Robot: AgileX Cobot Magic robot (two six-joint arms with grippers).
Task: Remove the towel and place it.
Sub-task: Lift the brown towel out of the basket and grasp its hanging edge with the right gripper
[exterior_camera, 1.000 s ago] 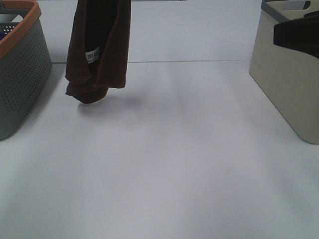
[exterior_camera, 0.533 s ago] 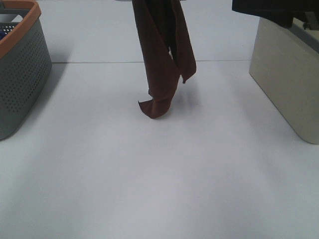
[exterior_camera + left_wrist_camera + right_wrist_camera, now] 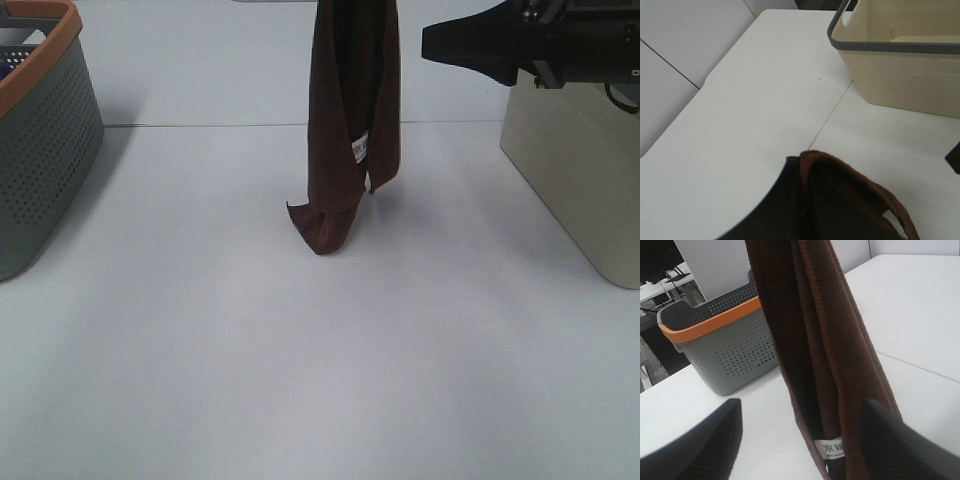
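Only the high view took in the lower end of the dark brown terry towel (image 3: 345, 120). It hung straight down from above the frame, near the middle of the white bench (image 3: 320, 380), and its crumpled lower corner rested on the surface in front of the bench's seam (image 3: 200, 125). The left wrist view alone showed the towel's top: a bunched fold running into the dark left gripper (image 3: 782, 210), which was clamped on it, though the fingers could hardly be told from the cloth. The right wrist view gave the close look. The right gripper (image 3: 800, 407) was spread wide with nothing in it, and the towel hung ahead, framed by its two black fingers. In the high view that gripper's tip stood just beside the towel's right edge, apart from it.

A grey perforated basket with an orange rim (image 3: 45, 150) stood at the bench's left edge and a beige plastic bin with a grey rim (image 3: 570, 170) at its right. Both were well apart from the towel, with bare bench between them and in front.

The towel was folded lengthwise into a narrow, thick-piled strip, with a small white printed label (image 3: 832, 449) low on its inner face.
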